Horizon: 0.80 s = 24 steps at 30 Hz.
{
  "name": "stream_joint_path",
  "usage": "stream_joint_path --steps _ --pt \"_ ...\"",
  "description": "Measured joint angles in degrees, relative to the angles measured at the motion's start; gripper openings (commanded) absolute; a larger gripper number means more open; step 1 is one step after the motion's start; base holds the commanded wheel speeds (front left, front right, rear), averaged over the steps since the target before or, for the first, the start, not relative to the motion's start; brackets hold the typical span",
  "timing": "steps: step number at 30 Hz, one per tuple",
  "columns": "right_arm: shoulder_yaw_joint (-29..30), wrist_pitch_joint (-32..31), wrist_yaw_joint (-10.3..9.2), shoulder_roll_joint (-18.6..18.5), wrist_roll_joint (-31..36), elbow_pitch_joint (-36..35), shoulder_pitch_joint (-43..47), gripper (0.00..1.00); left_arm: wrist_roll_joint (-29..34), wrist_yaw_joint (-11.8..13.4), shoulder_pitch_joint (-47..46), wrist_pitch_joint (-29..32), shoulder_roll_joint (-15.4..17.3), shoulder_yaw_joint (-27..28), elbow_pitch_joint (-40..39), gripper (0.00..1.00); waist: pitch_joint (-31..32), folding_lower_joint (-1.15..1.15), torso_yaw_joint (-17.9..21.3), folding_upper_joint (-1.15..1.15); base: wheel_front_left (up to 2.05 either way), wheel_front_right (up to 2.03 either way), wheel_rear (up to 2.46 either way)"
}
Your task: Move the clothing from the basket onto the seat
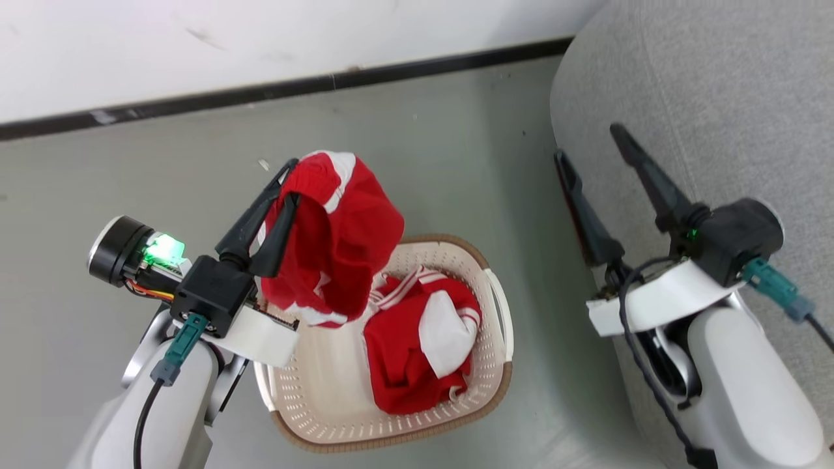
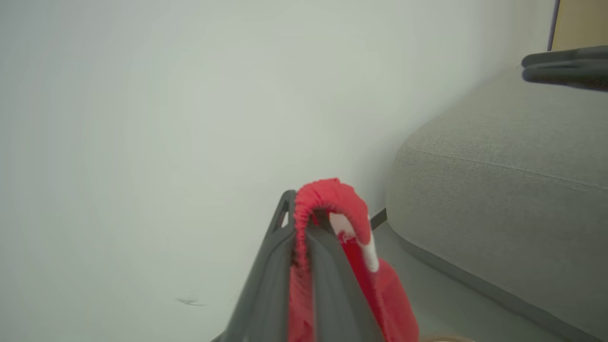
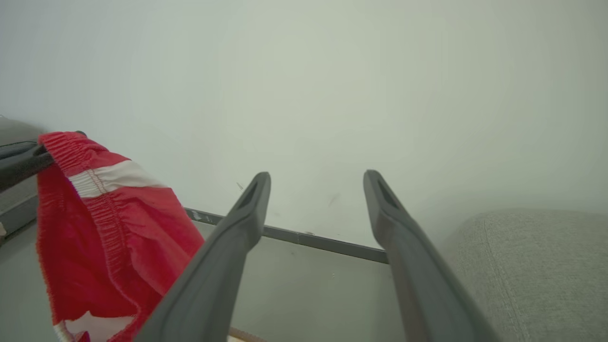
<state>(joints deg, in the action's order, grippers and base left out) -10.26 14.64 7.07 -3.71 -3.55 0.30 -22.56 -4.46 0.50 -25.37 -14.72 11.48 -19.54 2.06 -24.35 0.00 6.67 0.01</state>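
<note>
While your left hand [image 1: 292, 185] was clamped shut on the red garment [image 1: 345, 228], its two dark fingers pinched the gathered, elastic-looking edge of the cloth. In your left wrist view that edge curled over the fingertips, with a white stripe just behind it. You had the garment lifted clear and hanging loose from the fingers, and it drooped over the left half of the basket [image 1: 313, 397]. Its lower hem with white trim overlapped the basket's far-left part in the head view; whether it touched the plastic I could not tell. A second red garment [image 1: 404, 365] lay crumpled in the right half of the basket, a white panel and striped bands showing on top. The basket stood on the grey-green floor [image 1: 456, 130] between your two arms, with a strip of bare floor between it and the seat [image 1: 717, 98]. Your right hand [image 1: 586, 142] was open and held nothing. Its fingers were spread wide and pointed up the head view at the seat's left edge, the inner finger along the cushion's side and the outer one over the grey fabric. Beyond all this ran a dark skirting strip [image 1: 391, 73] at the foot of a pale wall [image 1: 260, 39].
</note>
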Motion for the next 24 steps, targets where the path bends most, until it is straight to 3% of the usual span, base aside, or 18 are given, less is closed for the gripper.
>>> stream_joint_path --steps 9,24 --pt "-6.3 0.0 0.00 -2.9 -0.7 2.7 5.2 1.00 -0.6 -4.6 0.3 0.0 1.7 -2.1 1.5 0.00 6.7 0.00 -1.4 0.00 0.00 0.00 0.00" --pt "-15.4 0.0 0.01 -7.2 -3.2 5.8 10.0 1.00 -2.1 -7.0 -0.1 0.1 2.2 -8.4 2.5 0.00 15.5 0.00 -2.8 0.00 0.00 0.00 0.00"
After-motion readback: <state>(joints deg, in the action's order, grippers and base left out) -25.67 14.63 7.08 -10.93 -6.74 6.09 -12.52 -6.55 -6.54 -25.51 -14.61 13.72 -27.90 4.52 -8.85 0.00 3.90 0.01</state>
